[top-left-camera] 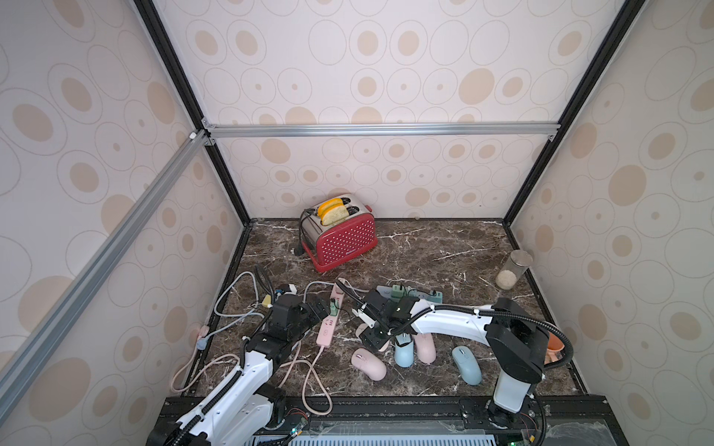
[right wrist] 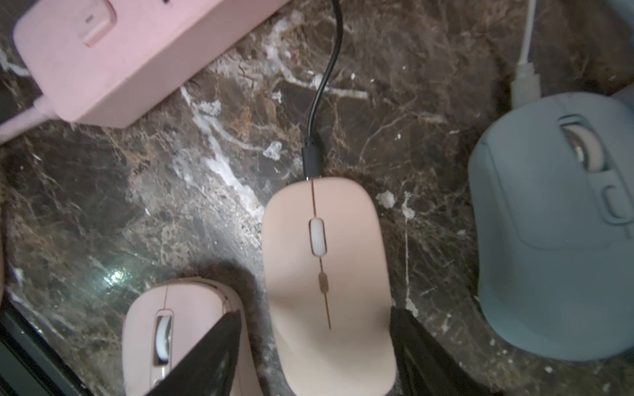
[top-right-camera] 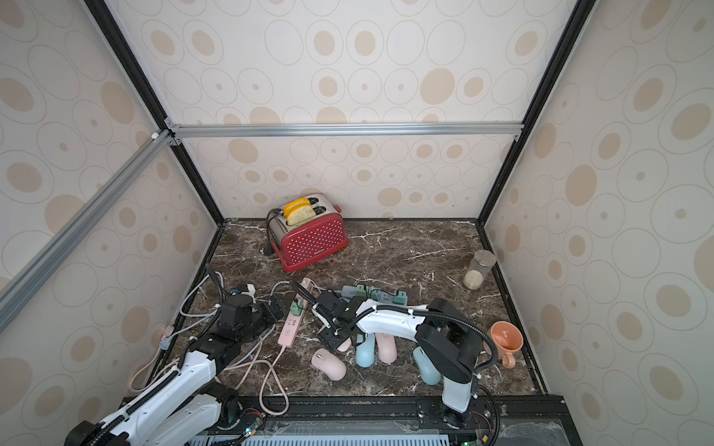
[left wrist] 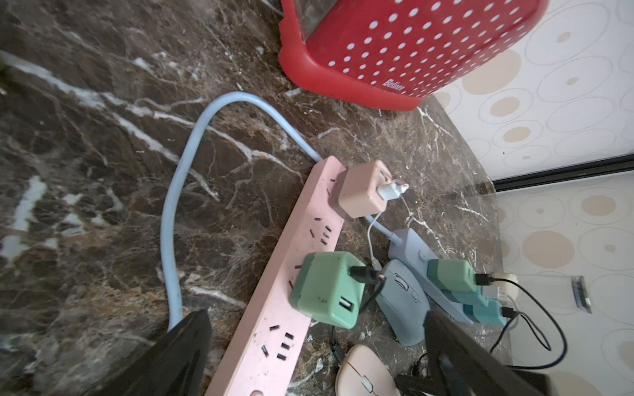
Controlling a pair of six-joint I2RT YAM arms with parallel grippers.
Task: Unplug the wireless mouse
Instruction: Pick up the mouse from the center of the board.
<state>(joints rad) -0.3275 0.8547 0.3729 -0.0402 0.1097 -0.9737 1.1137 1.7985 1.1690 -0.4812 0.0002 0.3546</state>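
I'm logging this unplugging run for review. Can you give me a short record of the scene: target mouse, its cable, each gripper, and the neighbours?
target: beige mouse, flat on the marble table
cable: black cable, plug seated in the mouse's front
right gripper: open, fingers flanking the mouse's rear
left gripper: open, empty, over the pink power strip by the green charger
neighbours: pink mouse on one side, blue mouse with a white cable on the other

Toaster [top-left-camera: 344,237] at the back, power strips [top-left-camera: 327,328] mid-table, mice [top-left-camera: 369,363] before them, jar [top-left-camera: 514,270] far right.
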